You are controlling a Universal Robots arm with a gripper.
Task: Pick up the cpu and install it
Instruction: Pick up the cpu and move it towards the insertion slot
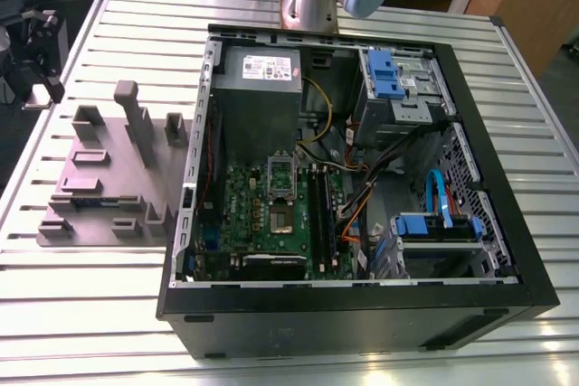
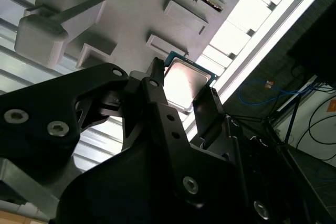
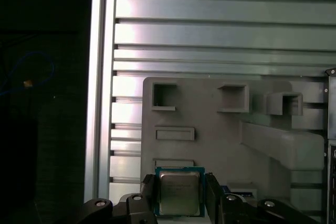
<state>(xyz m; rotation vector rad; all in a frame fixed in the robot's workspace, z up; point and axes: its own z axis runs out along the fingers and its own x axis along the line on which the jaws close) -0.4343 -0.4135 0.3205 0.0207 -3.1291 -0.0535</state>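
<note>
**Tool clamped on the cpu above the grey holder**

Your tool (image 3: 180,184) has its two black fingers (image 3: 149,191) pressed in against opposite edges of the cpu (image 3: 179,193), so the chip is pinched between them. In both wrist views you see it sitting squarely in the gap, silvery top facing the cameras and its thin blue-green rim showing along the free edges. The fingertips reach only partway along its sides, so the far edge of the chip stands clear of them.

Directly behind the chip lies the grey parts holder (image 3: 210,124). You can see its shallow rectangular pockets just past the fingertips and its raised blocks and posts farther out. The chip looks large against those pockets, so it seems to sit nearer the cameras than the holder's surface, but you cannot tell how far.

Under the holder runs the ribbed aluminium worktop (image 3: 220,24).

In the exterior view the open computer case (image 1: 362,323) rests on the same worktop, well apart from the tool and toward the exterior view's right. Inside it are the green circuit board (image 1: 258,201) and the metal-framed socket (image 1: 283,221).
</note>
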